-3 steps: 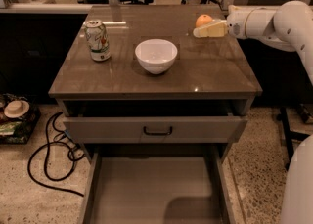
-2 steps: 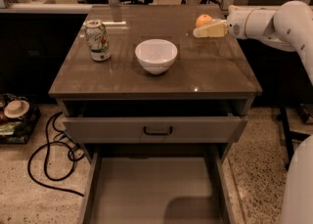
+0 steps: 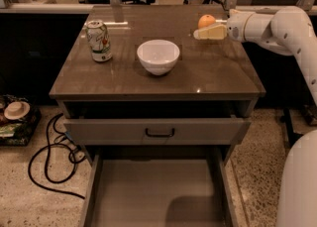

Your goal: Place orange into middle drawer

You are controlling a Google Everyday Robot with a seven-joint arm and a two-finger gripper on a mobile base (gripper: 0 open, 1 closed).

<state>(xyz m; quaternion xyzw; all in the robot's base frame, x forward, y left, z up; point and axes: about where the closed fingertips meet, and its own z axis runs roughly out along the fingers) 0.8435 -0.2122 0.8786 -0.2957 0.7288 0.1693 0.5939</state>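
Observation:
The orange (image 3: pixel 206 21) sits on the brown cabinet top (image 3: pixel 208 72) near its back right corner. My gripper (image 3: pixel 199 33) reaches in from the right, level with the top, and lies just in front of the orange, close to it or touching it. The white arm (image 3: pixel 277 25) runs off to the right. The middle drawer (image 3: pixel 153 191) is pulled far out at the bottom of the view, with a bare grey floor and low side walls.
A white bowl (image 3: pixel 158 56) stands mid-top and a soda can (image 3: pixel 99 40) at the left. Above the open drawer is a grey drawer front with a black handle (image 3: pixel 159 132), slightly out. A black cable (image 3: pixel 49 161) and clutter (image 3: pixel 15 117) lie on the floor at left.

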